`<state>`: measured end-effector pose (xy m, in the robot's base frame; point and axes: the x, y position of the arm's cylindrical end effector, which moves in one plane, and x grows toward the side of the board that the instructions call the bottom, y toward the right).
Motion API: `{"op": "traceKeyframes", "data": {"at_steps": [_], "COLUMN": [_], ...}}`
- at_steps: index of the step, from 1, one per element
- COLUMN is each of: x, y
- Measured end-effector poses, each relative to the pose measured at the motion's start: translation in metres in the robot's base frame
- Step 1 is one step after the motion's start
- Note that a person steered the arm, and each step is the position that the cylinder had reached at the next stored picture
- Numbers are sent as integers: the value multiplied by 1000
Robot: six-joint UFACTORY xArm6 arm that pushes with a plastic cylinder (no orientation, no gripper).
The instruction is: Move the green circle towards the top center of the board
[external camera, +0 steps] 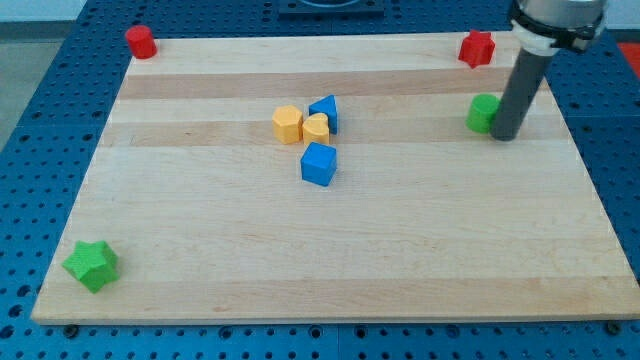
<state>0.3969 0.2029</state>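
Observation:
The green circle (482, 113) is a small green cylinder at the view's upper right of the wooden board (330, 250). My tip (505, 136) rests on the board right beside it, on its right and slightly lower, touching or nearly touching it. The dark rod rises from there to the view's top right corner.
A red cylinder (140, 42) sits at the top left corner and a red star-like block (477, 48) at the top right. A yellow hexagon (287, 124), a yellow heart (316, 129), a blue triangle-like block (325, 111) and a blue cube (319, 164) cluster near the centre. A green star (92, 265) sits at the bottom left.

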Motion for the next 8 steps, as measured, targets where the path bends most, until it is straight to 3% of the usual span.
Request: {"op": "traceKeyframes", "data": {"at_steps": [8], "x": [-58], "y": [-15]}}
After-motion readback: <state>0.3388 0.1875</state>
